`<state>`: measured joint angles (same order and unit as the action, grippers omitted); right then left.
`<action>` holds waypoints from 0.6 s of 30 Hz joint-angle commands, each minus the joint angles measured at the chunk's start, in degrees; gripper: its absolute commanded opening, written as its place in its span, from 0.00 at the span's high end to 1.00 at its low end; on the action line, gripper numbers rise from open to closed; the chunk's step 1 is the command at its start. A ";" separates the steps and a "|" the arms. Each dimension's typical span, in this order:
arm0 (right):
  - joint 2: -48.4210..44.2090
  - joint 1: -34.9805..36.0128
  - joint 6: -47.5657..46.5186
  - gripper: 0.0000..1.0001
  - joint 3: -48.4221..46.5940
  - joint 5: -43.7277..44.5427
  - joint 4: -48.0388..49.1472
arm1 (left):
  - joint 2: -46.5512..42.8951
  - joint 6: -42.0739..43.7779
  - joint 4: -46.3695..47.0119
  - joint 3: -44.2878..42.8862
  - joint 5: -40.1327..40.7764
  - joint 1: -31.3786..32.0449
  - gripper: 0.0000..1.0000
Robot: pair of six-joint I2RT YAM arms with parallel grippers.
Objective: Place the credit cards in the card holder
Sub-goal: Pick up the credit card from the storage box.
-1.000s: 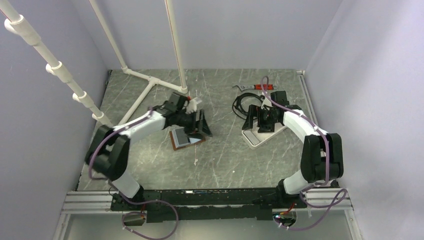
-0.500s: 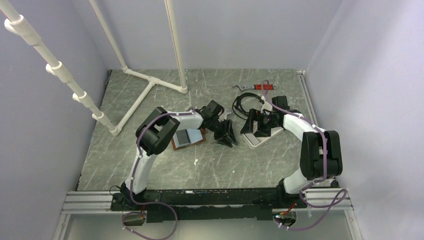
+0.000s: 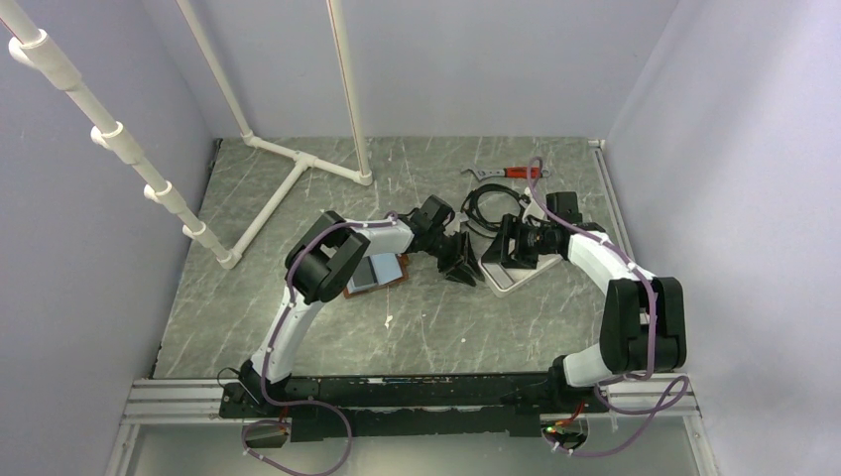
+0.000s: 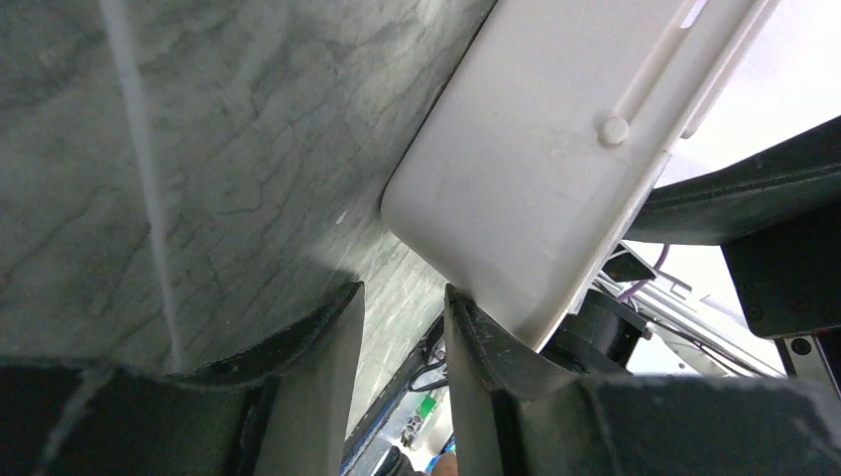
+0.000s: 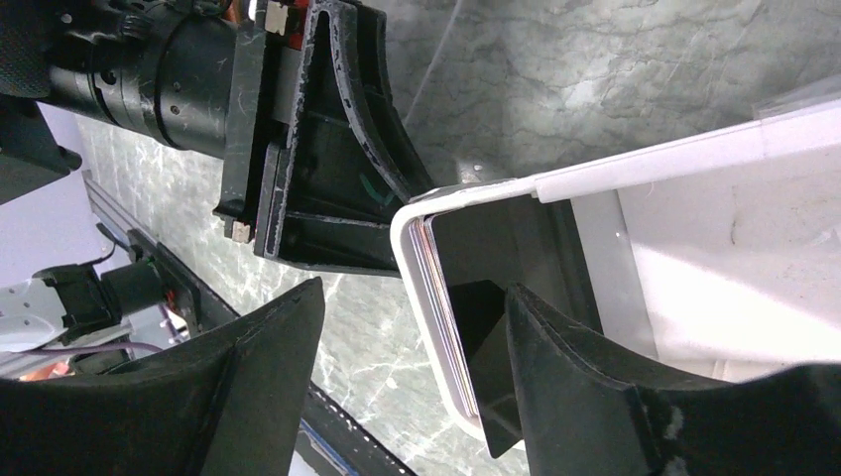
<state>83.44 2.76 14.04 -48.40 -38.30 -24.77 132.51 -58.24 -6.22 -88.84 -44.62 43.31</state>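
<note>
The brown card holder lies open on the table left of centre, with a greyish card on it. Further credit cards stand on edge against the inner wall of a white tray, with a dark card beside them. My left gripper is open and empty, low at the tray's left corner; its right finger touches that corner. My right gripper is open; in the right wrist view its gripper straddles the tray's wall and the cards. My left gripper's fingers show there just outside the tray.
A coil of black cable lies behind the tray. A red-handled wrench lies at the back. A white pipe frame stands at the back left.
My left arm has swung right, away from the card holder, to the tray's left corner. My right gripper has shifted slightly over the tray.
</note>
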 commanded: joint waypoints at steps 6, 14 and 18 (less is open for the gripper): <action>-0.05 0.51 0.29 0.44 1.37 -1.01 1.28 | 2.05 -1.08 1.82 -3.12 0.42 0.83 0.57; -0.47 2.26 -0.48 0.60 0.74 3.73 0.44 | 2.46 -1.09 1.74 -3.57 -0.01 0.83 0.57; -1.33 3.29 -0.91 0.67 0.38 7.37 -0.54 | 2.58 -0.85 1.35 -3.93 -0.02 0.84 0.57</action>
<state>83.31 3.73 13.26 -47.59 -31.75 -23.46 133.75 -59.24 -6.74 -90.13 -46.48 43.33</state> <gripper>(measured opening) 0.364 0.425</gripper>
